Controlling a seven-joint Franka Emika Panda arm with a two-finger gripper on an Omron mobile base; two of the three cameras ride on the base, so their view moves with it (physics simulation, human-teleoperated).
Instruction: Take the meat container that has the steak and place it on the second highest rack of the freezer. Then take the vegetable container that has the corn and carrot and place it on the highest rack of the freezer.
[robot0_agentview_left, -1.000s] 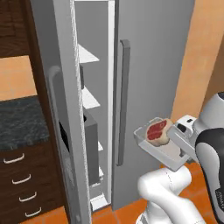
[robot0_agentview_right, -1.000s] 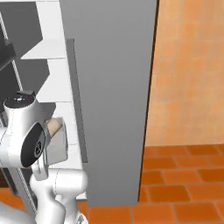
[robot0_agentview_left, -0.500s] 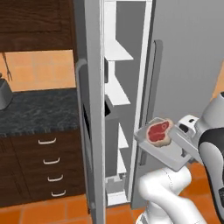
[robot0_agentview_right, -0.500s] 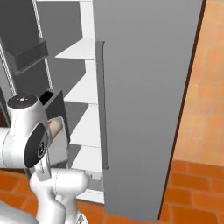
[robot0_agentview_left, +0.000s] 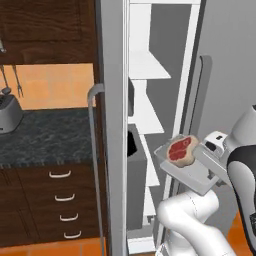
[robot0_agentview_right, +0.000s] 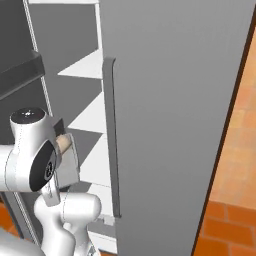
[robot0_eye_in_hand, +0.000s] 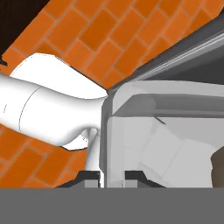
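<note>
A grey meat container (robot0_agentview_left: 192, 172) hangs level in front of the open freezer (robot0_agentview_left: 165, 30), with the red steak (robot0_agentview_left: 181, 149) lying in it. My gripper (robot0_agentview_left: 210, 150) is shut on the container's right rim. In the hand view the container's wall (robot0_eye_in_hand: 148, 127) runs between my fingertips (robot0_eye_in_hand: 89, 175), and my gripper (robot0_eye_in_hand: 111, 175) pinches it. The right base view shows the container (robot0_agentview_right: 69, 162) edge-on beside my arm. Inside the freezer, the highest rack (robot0_agentview_left: 147, 67) and the second highest rack (robot0_agentview_left: 145, 121) are bare white shelves. The vegetable container with the corn and carrot is out of view.
The open freezer door (robot0_agentview_left: 112, 125) with its long handle (robot0_agentview_left: 92, 165) and a dark door bin (robot0_agentview_left: 135, 150) stands left of the container. The shut fridge door (robot0_agentview_right: 175, 115) with its handle (robot0_agentview_right: 112, 135) is on the right. A dark counter (robot0_agentview_left: 45, 135) with drawers lies far left.
Both base views have shifted, so the camera has moved and the freezer opening now looms larger and more central. The container with the steak stays in my grip.
</note>
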